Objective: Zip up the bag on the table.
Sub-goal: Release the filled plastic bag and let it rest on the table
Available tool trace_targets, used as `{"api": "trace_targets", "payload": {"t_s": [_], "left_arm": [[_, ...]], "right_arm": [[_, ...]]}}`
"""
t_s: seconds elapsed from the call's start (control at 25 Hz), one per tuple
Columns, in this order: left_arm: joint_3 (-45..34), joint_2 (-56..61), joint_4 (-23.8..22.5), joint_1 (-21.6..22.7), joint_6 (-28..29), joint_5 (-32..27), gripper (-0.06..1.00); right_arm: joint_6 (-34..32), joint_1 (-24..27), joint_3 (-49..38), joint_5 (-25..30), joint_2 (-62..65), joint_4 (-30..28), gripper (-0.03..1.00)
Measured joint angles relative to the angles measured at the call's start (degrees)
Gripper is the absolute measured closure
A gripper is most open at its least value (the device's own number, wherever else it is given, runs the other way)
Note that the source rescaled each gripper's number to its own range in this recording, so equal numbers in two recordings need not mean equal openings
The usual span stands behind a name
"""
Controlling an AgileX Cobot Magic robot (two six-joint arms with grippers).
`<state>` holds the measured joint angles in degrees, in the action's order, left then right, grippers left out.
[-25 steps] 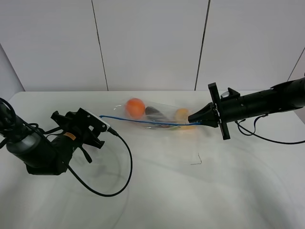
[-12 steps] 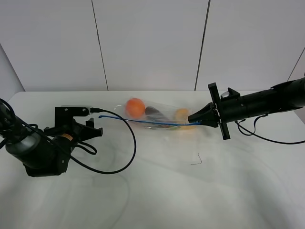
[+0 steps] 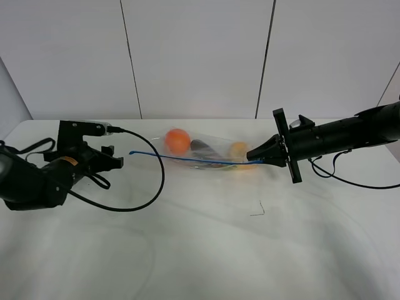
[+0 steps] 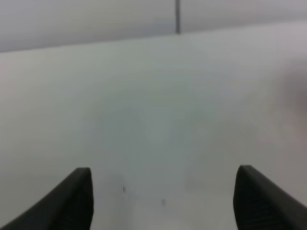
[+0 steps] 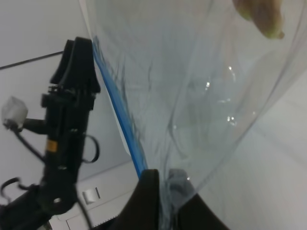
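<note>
Two end effectors seen, one at each end of the bag [image 3: 206, 153]. Closed tight, the right end effector [image 3: 253, 158], on the corner of the bag at the end of the blue seal strip [image 3: 187, 160]. In the right wrist view, dark fingers [image 5: 146, 201] pressed together, with clear crinkled plastic and the strip caught between them.

Spread wide, the left end effector [image 3: 112, 161], just beyond the other end of the strip, beside the bag and not touching it. In the left wrist view, fingers [image 4: 76, 199] far apart, only bare white tabletop [image 4: 158, 120] between them.

Lying on the tabletop, the bag, stretched long between the two arms, with the strip along its side nearest the camera. Strip sealed or not: cannot tell.

Inside the bag: orange round fruit [image 3: 177, 140] at the end next to the left end effector, dark purple piece [image 3: 201, 146] in the middle, yellow piece [image 3: 239, 150] at the gripped end.

Looping through the air in front of the free end of the bag, a black cable [image 3: 147, 190] from the left arm. Well apart from the bag, in front of it, a small dark mark [image 3: 257, 211].
</note>
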<state>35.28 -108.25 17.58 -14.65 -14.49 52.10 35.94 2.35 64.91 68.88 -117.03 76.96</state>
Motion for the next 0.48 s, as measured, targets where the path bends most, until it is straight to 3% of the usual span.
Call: {"api": "trace_targets", "payload": {"t_s": [0.48], "left_arm": [[0.12,23.05,-0.93,5.43,-1.32,-50.05,0.00]], "right_arm": [[0.00,0.00,0.00,0.02,0.00,0.00,0.97]]}}
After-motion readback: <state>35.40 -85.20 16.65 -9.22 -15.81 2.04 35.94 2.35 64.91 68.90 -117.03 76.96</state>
